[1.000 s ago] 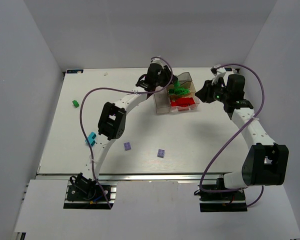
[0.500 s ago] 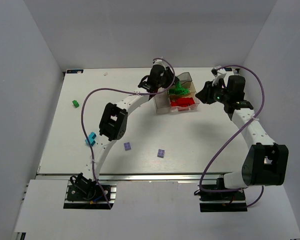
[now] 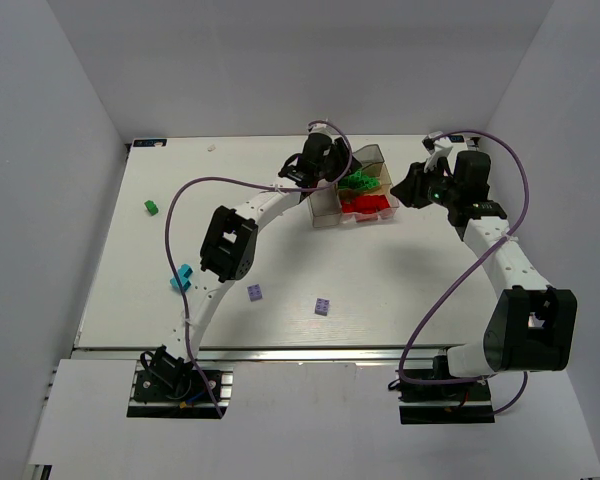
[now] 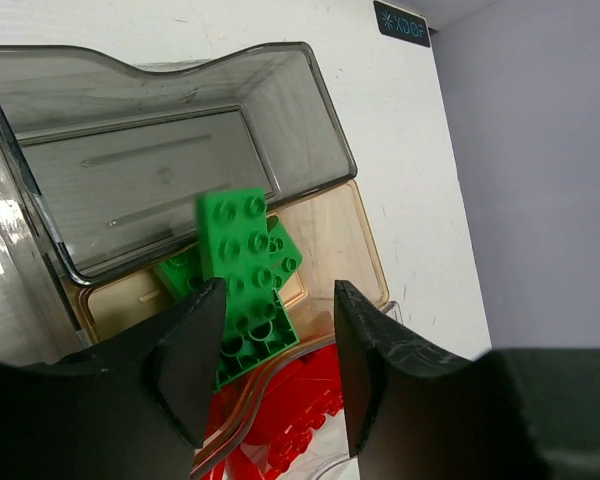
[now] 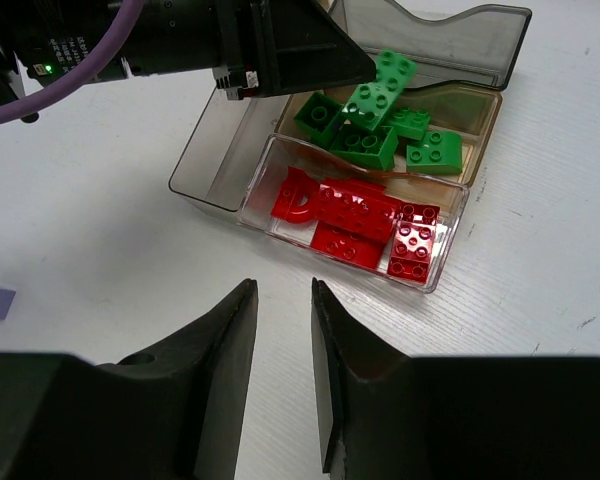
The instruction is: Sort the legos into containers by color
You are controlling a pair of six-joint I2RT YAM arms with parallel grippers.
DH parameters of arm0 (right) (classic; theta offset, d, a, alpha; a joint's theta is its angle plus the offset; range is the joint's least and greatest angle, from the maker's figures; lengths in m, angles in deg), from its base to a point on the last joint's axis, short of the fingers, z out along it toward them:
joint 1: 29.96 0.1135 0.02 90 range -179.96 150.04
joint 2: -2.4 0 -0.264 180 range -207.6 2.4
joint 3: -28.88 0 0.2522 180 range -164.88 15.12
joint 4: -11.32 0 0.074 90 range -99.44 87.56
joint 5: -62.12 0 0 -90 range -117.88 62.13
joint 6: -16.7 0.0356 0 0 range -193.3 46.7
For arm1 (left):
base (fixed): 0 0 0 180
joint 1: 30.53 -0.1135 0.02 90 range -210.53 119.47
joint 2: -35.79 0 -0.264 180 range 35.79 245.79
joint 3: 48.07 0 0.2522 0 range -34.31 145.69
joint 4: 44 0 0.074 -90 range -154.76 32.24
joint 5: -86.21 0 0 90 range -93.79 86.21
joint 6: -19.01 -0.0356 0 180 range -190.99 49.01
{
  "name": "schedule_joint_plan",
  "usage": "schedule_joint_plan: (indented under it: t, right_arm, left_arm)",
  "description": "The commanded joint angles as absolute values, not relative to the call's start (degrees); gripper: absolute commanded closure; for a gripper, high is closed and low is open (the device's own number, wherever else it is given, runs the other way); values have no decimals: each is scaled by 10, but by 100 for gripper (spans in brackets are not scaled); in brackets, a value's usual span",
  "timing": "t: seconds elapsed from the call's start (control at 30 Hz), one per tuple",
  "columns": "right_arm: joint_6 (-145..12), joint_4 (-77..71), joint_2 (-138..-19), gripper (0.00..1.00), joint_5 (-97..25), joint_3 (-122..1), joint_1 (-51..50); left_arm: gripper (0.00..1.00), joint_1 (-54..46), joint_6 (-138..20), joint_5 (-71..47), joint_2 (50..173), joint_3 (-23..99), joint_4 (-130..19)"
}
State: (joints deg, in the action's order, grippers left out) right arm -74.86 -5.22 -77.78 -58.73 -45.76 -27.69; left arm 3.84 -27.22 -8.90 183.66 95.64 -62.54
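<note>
My left gripper [image 4: 280,300] has its jaws apart, with a green lego [image 4: 235,240] between them over the containers [image 4: 325,120]. The right gripper [image 5: 283,292] hangs parted and empty. A dark label [image 4: 401,22] seems to read XDOF.

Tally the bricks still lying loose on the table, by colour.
green brick: 1
lilac bricks: 2
teal clump: 1, possibly two bricks together; too small to tell
Total: 4 loose, perhaps 5
</note>
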Motion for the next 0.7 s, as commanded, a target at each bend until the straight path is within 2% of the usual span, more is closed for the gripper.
schedule_joint_plan:
  t: [0.0, 0.37, 0.47, 0.5, 0.53, 0.57, 0.67]
  right_arm:
    - [-743, -31, -761, 66, -595, -453, -279]
    - [-757, -31, -753, 63, -603, -448, -281]
    - [-766, -31, -752, 61, -608, -449, -280]
    - [-770, -31, -752, 59, -614, -449, -279]
    - [-779, -31, -752, 56, -620, -448, -279]
    - [-784, -31, -753, 53, -625, -450, -280]
    - [-801, -31, -756, 18, -645, -452, -279]
  left_arm:
    - [42, 43, -276, -92, 1827, 976, -628]
    - [47, 29, -310, -70, 1755, 972, -614]
    - [64, 14, -316, -46, 1687, 925, -629]
    - [71, 8, -316, -20, 1665, 869, -629]
    - [84, 1, -314, 1, 1618, 840, -631]
    - [88, -18, -311, 10, 1593, 811, -640]
    - [89, -69, -278, 42, 1514, 707, -694]
